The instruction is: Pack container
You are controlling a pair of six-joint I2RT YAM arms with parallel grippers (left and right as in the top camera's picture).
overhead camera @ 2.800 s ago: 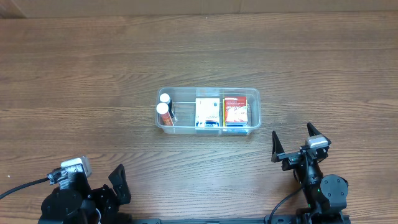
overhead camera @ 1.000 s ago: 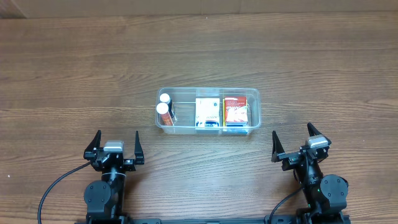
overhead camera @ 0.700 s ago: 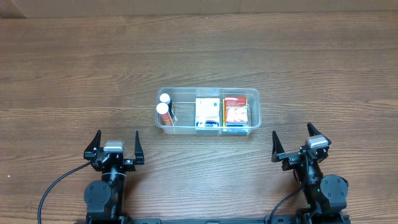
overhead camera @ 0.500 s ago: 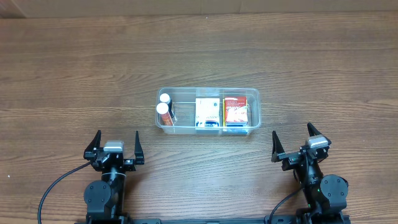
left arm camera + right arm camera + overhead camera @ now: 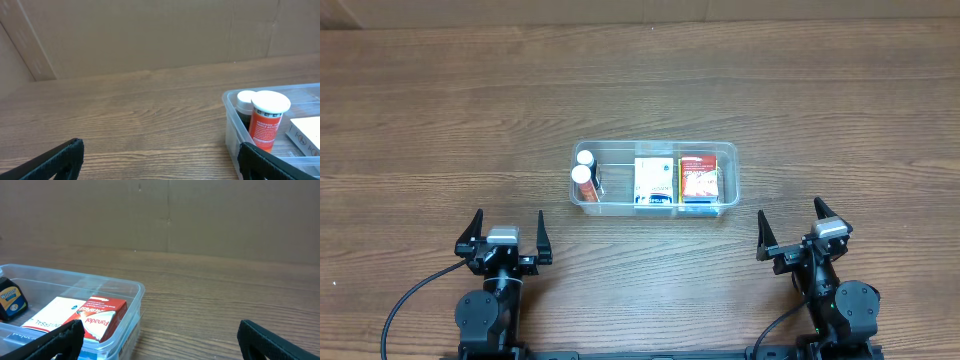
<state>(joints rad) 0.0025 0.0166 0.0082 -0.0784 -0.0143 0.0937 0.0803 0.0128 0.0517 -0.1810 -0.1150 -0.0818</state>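
The clear plastic container (image 5: 728,153) sits mid-table. It holds two white-capped bottles (image 5: 582,176) at its left end, a white box (image 5: 654,182) in the middle and a red and white box (image 5: 698,178) at the right. My left gripper (image 5: 506,230) is open and empty, near the front edge, left of the container. My right gripper (image 5: 798,226) is open and empty, front right of it. The left wrist view shows an orange-labelled bottle (image 5: 269,119) inside the container's wall (image 5: 231,127). The right wrist view shows the red box (image 5: 99,318) inside the rim (image 5: 134,293).
Brown cardboard panels (image 5: 150,35) stand along the table's far edge. A black cable (image 5: 415,296) runs from the left gripper's wrist toward the front left.
The left arm has swung from the front left corner to its place left of the container, with its gripper open. The right arm and the container's contents have not moved.
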